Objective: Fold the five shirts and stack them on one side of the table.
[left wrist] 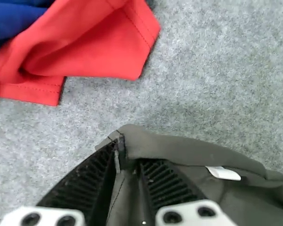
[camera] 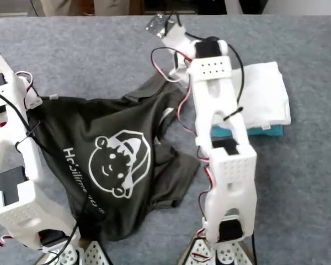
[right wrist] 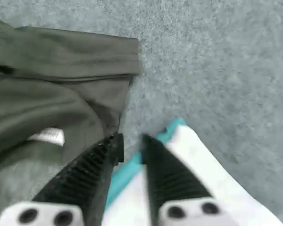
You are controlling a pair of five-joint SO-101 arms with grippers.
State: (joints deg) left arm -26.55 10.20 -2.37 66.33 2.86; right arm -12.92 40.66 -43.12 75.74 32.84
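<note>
The right arm [camera: 223, 138] is stretching up the middle of the grey table [camera: 309, 193]. It is covering the inner edge of a folded pile, and its wires [camera: 179, 107] are trailing over the sleeve of the dark shirt [camera: 121, 160]. That pile is sitting on the right side of the table, with the white shirt [camera: 265, 94] lying on the teal shirt [camera: 267, 131]. Only a thin teal edge is showing beneath the white.

The left arm [camera: 11, 149] is running along the left edge of the table, beside the dark shirt. In the left wrist view, a crumpled red shirt [left wrist: 85, 42] is lying on the table a little beyond the claw, with a blue shirt [left wrist: 14, 19] touching it.

The dark shirt is lying loosely spread in the middle of the table, print side up, with 1 sleeve reaching toward the pile. The left gripper [left wrist: 127, 157] is clenching an edge of this shirt between its ribbed fingers [left wrist: 165, 181], near a small white label [left wrist: 222, 173].

The right gripper [right wrist: 132, 143] is hanging over the corner of the pile, just beside the dark sleeve. Its jaws are standing slightly parted and are gripping nothing.
</note>
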